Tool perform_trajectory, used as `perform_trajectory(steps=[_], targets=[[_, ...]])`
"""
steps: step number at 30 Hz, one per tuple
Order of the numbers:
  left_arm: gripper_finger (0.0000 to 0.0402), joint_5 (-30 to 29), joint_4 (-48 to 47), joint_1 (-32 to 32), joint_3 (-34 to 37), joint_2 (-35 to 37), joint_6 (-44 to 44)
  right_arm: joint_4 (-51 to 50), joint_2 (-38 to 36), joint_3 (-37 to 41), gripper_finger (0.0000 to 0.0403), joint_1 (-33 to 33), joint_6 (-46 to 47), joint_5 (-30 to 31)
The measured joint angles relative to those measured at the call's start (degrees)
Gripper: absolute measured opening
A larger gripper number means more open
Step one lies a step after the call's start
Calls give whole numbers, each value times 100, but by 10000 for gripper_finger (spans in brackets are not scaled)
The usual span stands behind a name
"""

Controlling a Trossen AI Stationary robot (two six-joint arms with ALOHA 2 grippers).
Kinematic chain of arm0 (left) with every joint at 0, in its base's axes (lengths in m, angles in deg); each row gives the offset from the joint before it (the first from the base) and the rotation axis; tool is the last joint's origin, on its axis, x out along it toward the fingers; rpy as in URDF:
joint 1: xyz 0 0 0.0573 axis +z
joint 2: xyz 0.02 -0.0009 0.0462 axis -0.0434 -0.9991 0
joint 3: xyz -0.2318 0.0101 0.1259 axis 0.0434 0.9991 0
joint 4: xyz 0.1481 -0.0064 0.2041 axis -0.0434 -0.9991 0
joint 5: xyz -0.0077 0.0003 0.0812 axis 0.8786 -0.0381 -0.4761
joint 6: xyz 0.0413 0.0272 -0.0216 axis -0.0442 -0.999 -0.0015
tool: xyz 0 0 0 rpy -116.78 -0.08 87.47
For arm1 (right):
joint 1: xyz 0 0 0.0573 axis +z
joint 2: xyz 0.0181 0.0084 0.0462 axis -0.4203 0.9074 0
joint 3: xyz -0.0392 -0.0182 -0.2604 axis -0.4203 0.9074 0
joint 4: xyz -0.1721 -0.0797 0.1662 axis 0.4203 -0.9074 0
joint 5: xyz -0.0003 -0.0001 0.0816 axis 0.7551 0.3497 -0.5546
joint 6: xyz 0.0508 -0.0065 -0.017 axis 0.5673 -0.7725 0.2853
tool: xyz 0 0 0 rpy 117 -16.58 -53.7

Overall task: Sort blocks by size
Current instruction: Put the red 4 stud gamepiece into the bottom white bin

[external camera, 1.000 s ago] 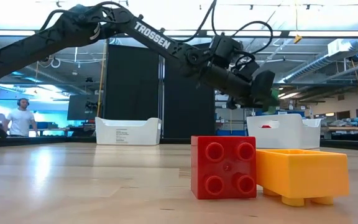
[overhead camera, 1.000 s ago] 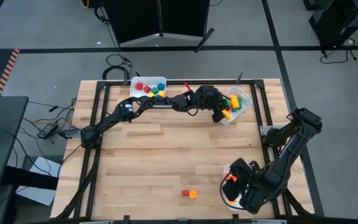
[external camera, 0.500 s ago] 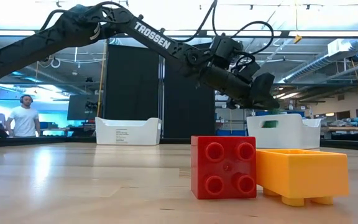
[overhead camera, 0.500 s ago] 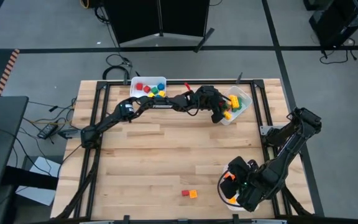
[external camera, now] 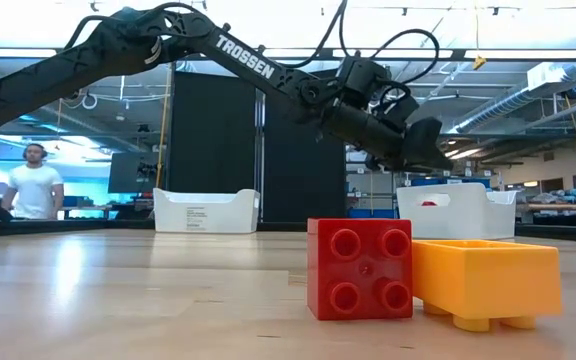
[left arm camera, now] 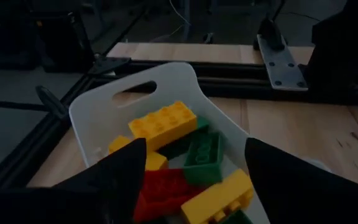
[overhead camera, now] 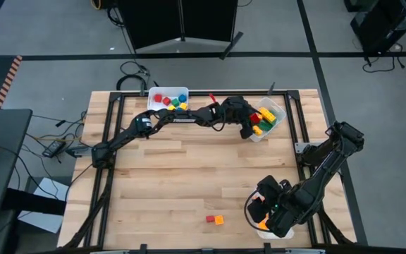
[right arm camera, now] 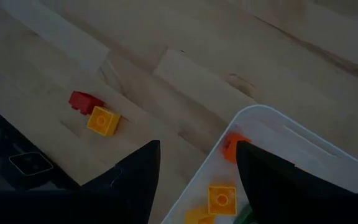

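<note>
"TROSSEN" reads along the left arm (external camera: 243, 57). Its gripper (left arm camera: 191, 163) hangs spread and empty over the upper-right bin (overhead camera: 277, 113) of long blocks (left arm camera: 162, 124). The right gripper (right arm camera: 194, 163), apparently empty and parted, hovers over the lower-right bin (right arm camera: 303, 149). Red block (external camera: 359, 268) and orange block (external camera: 486, 278) touch at lower centre.

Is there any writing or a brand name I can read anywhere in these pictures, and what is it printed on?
"TROSSEN": white capital letters along the left arm, read in the low view.
Small dark print on the front of the white bin at the table's far edge: too small to read.
The red block, the orange block and the blocks in the wrist views show no lettering that can be read.
</note>
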Motion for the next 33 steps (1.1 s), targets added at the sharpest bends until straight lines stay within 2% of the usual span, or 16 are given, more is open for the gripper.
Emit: perform_trajectory(steps=[9, 15, 23, 28, 30, 33], targets=[[282, -16, -15, 0, 2, 49, -2, 2, 0, 0, 223, 0, 0, 0], [282, -119, -696, -9, 3, 640, -4, -9, 2, 2, 223, 0, 2, 0], [282, -85, -2661, -29, -2, 1427, -22, 168, 2, 2, 223, 0, -2, -6], [282, 123, -4095, -279, 33, 1846, -546, 504, 2, 2, 223, 2, -77, -51], [282, 209, -4254, -446, 377, 2102, -496, 611, 2, 2, 223, 17, -217, -52], [282, 189, -3771, -715, 1465, 2816, -311, 794, 2, 2, 223, 21, -283, -68]])
